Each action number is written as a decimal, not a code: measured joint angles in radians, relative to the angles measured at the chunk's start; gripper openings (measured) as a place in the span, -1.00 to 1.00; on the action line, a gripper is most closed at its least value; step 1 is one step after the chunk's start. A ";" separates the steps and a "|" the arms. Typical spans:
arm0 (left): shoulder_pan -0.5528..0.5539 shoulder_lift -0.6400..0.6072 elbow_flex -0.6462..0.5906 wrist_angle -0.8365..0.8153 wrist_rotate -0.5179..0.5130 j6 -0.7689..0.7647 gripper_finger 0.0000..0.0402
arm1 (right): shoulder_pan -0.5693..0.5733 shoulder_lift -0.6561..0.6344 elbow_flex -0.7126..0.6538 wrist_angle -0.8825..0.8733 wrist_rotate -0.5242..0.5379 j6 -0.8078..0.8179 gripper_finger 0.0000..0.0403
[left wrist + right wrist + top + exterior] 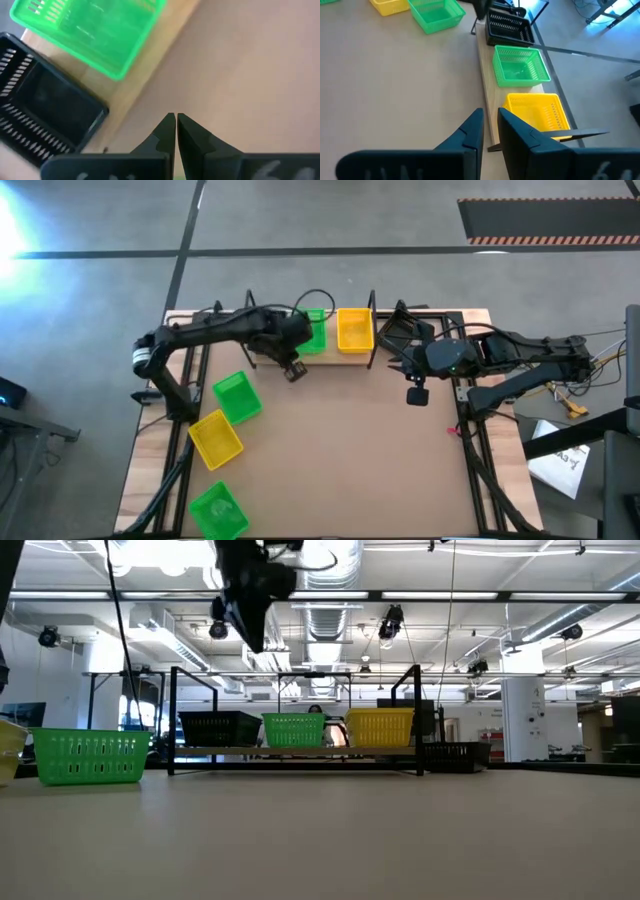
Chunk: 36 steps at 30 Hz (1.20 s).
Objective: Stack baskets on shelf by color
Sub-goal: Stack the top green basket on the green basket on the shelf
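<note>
My left fingers [175,131] are pressed together with nothing between them, hanging above bare table [350,460] just in front of the shelf [330,358]. From my left wrist I see the shelf's wood edge with a green basket [95,30] and a black basket [45,120] sitting side by side on it, both clear of my fingers.

My right fingers [490,132] stand a narrow gap apart and hold nothing. They hover near the shelf's right end, over the table edge of the plank, just beside the yellow basket [537,115].

On the shelf, the low view shows three baskets in a row: black [220,727], green [295,729], yellow [380,727]. Another black basket [455,754] sits low beyond the shelf's right upright, under my right arm in the high view.

Loose on the table at the left, well apart from the shelf, lie a green basket [237,398], a yellow basket [216,439] just below it, and another green basket [218,511] at the front edge. In the high view my left arm [215,332] stretches across the shelf's left part and covers the black basket there. Thin black wire uprights [173,720] stand at both shelf ends.
</note>
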 joint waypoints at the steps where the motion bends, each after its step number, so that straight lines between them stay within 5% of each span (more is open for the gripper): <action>1: -0.024 -0.007 0.009 -0.014 -0.003 -0.001 -0.99 | -0.001 -0.001 -0.005 0.000 0.000 0.006 -0.76; 9: -0.234 -0.091 0.008 0.032 -0.036 -0.086 -0.99 | -0.081 -0.003 -0.129 -0.016 -0.005 0.122 -0.76; 17: -0.385 -0.146 0.000 0.115 -0.108 -0.246 -0.99 | -0.347 -0.007 -0.238 -0.037 -0.211 0.116 -0.76; 23: -0.495 -0.178 -0.001 0.034 -0.107 -0.366 -0.99 | -0.496 -0.006 -0.311 -0.025 -0.241 0.085 -0.68; 31: -0.642 -0.195 -0.127 -0.222 -0.102 -0.644 -0.99 | -0.487 -0.006 -0.418 0.186 -0.364 0.222 -0.54; 36: -0.657 -0.232 -0.287 -0.211 0.026 -0.727 -0.92 | -0.443 -0.005 -0.460 0.314 -0.391 0.263 -0.53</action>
